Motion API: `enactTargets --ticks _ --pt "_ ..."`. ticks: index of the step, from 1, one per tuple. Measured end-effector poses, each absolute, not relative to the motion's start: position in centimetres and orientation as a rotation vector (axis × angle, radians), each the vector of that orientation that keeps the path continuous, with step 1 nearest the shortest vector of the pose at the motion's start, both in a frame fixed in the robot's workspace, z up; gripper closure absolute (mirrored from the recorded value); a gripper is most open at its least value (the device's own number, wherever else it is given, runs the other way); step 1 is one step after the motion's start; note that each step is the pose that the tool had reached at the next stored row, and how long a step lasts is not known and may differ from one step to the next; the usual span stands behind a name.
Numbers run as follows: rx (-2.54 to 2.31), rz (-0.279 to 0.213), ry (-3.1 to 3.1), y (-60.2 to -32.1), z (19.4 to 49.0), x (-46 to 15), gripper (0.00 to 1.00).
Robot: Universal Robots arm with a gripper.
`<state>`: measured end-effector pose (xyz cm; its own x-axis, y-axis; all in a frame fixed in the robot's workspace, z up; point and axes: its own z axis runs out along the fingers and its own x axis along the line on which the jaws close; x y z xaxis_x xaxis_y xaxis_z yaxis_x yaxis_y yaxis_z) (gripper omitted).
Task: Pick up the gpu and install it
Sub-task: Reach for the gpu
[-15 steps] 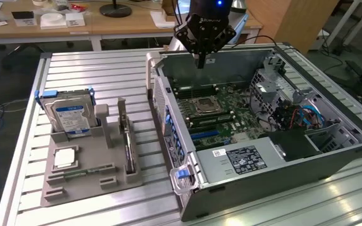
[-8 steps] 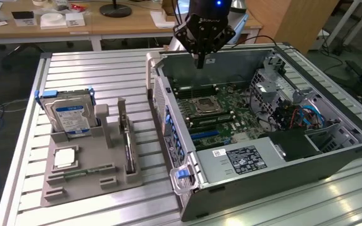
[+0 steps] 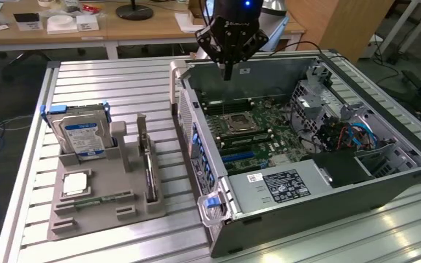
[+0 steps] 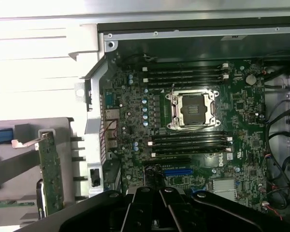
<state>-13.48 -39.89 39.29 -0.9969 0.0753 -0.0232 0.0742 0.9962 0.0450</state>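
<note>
One computer case (image 3: 328, 213), one hard drive (image 3: 80, 136), one gpu (image 4: 50, 174).

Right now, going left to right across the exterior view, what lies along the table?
Hard drive → gpu standing on edge in the gray holder → motherboard → blue cables.

Closed fingers (image 4: 146, 210) over motherboard (image 4: 193, 145); gpu (image 4: 50, 169) stands edge-on in grey holder (image 4: 19, 191).

Slatted aluminium table (image 3: 123, 82), grey parts holder (image 3: 108, 222) and open computer case (image 3: 328, 203) on top.
</note>
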Motion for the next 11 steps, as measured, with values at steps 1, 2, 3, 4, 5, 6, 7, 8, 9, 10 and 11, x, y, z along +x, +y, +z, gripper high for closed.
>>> enactTargets --ticks 1,2,3,4,5,6,7,8,9,10,11 --pt "0.117 0.069 3.114 -39.9 39.3 -13.6 0.89" --pt "0.116 0.069 3.114 -39.9 39.3 -13.8 0.89" --pt "0.117 0.069 3.114 -39.9 39.3 -13.9 0.89" --pt "0.117 0.069 3.114 -39.9 39.3 -14.0 0.89" --pt "0.117 0.069 3.114 -39.9 39.3 -14.2 0.89" --pt "0.117 0.069 3.114 -39.9 39.3 -14.3 0.89" --pt "0.117 0.069 3.114 -39.9 39.3 -14.4 0.89" --pt "0.117 0.069 3.114 -39.9 39.3 -14.5 0.89" --pt "0.117 0.069 3.114 -39.9 39.3 -14.7 0.89" --pt "0.117 0.069 3.114 -39.9 39.3 -14.8 0.89" --pt "0.117 0.069 3.114 -39.9 39.2 -15.0 0.89"
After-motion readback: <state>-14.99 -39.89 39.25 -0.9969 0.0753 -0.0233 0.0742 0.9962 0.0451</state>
